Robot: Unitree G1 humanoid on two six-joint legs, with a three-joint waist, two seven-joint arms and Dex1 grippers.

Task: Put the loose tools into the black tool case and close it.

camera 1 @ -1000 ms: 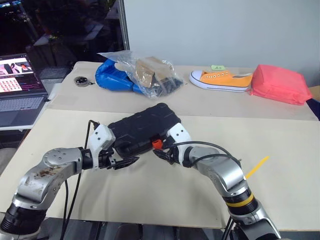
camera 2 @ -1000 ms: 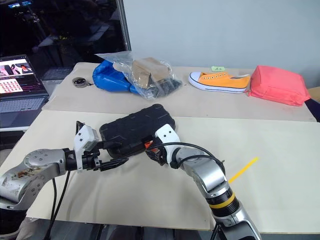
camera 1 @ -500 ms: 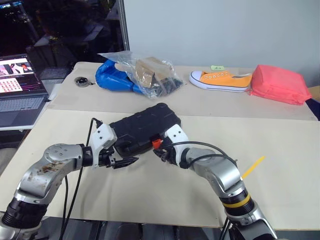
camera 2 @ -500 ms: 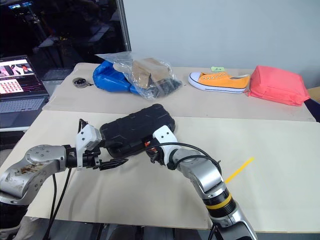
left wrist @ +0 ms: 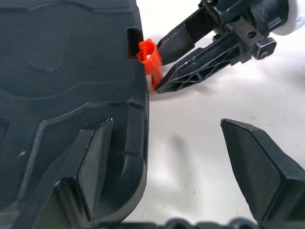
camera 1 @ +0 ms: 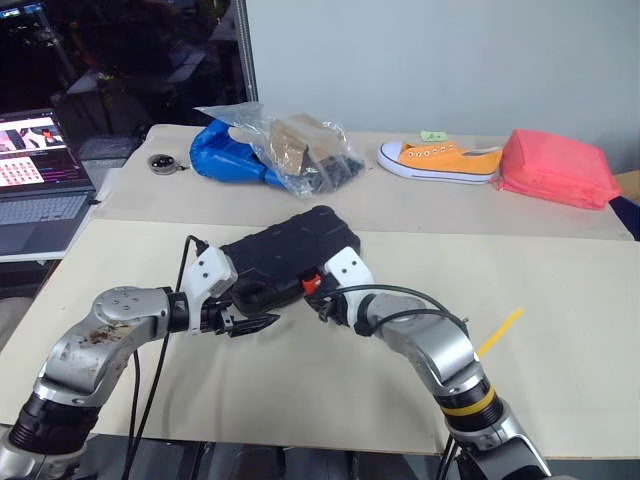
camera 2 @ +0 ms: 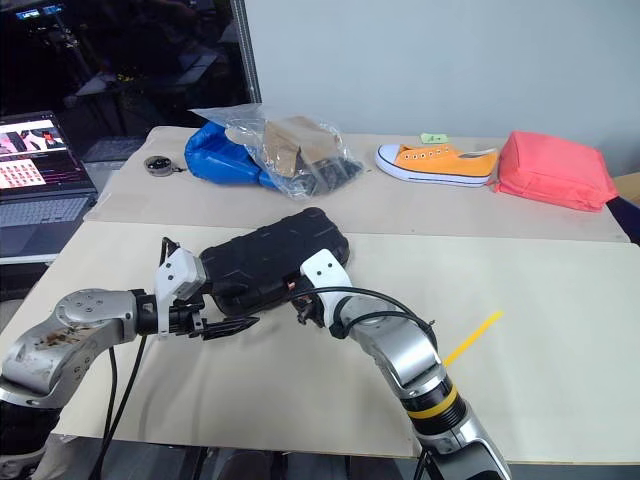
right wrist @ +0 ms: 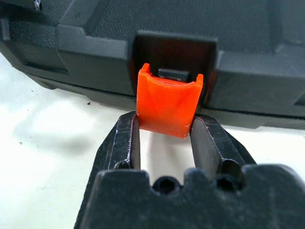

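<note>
The black tool case (camera 1: 285,250) lies closed on the table, ribbed shell up. Its small orange latch (right wrist: 167,102) sticks out of the front edge. My right gripper (right wrist: 164,121) is shut on that latch, one finger on each side. In the left wrist view the right gripper's fingers (left wrist: 200,71) reach the latch (left wrist: 148,62) from the side. My left gripper (camera 1: 258,322) stands open at the case's near left corner, one finger (left wrist: 93,157) against the shell (left wrist: 66,71) and the other over bare table. The loose tools are out of view.
A laptop (camera 1: 40,180) sits at the far left. At the back lie a clear plastic bag over a blue boxing glove, an orange shoe (camera 1: 440,160) and a pink-red pouch (camera 1: 555,168). A yellow strip (camera 1: 500,332) lies right of my right arm.
My right gripper's fingers have closed onto the orange latch. The left gripper and the case have stayed where they were.
</note>
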